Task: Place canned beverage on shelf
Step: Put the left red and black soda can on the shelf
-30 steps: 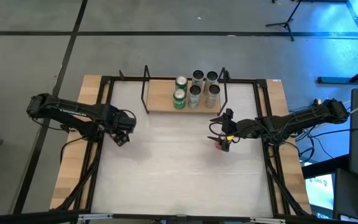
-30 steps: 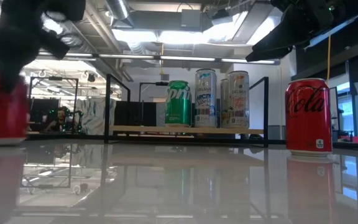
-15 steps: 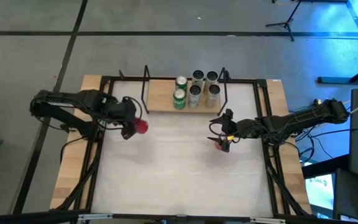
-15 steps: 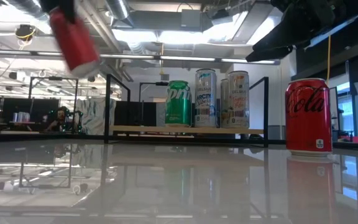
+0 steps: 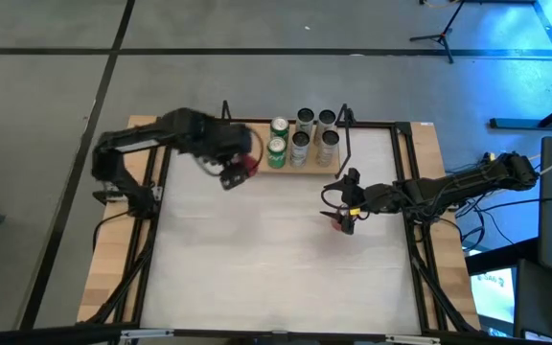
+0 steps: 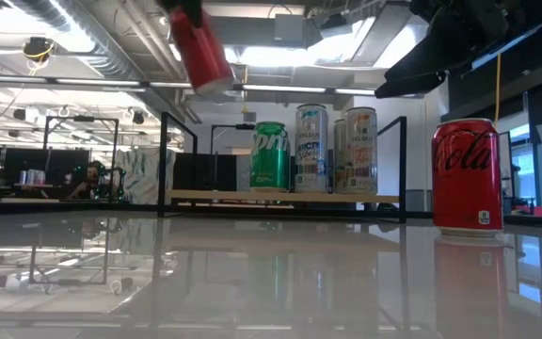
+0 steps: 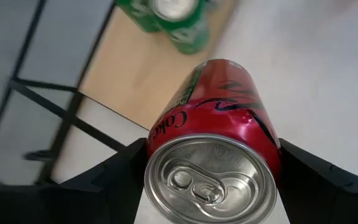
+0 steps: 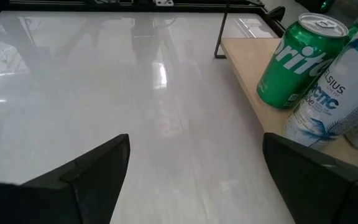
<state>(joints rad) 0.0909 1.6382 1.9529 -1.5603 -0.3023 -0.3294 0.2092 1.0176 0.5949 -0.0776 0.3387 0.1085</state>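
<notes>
My left gripper (image 5: 236, 171) is shut on a red cola can (image 5: 248, 165) in the air at the left end of the shelf (image 5: 257, 158), a light-wood board between two black wire frames. The can shows tilted in the low view (image 6: 199, 47). Two green cans (image 5: 277, 144) and several silver cans (image 5: 314, 134) stand on the board. My right gripper (image 5: 335, 199) is open, raised over the table's right part. A second red can (image 6: 466, 176) stands on the table below it, untouched. My left gripper pinches the red can between its two fingers, one on each side wall (image 7: 157, 140) near the can's top end. The fingers (image 7: 120, 177) lie along the can from its top end. The can is lifted clear and tilted, its top (image 7: 209, 182) toward the table's left.
The shelf's left wire frame (image 5: 224, 139) stands close to the held can, the right one (image 5: 347, 139) beyond the silver cans. Black rails (image 5: 161, 172) run along the table's sides. Bare white tabletop (image 5: 276, 259) lies nearer.
My left gripper has lifted the red can off the table's left part and carried it up, toward the right and far edge, to the shelf's left end. The can stood upright on the table then; now it is high in the air and tilted.
</notes>
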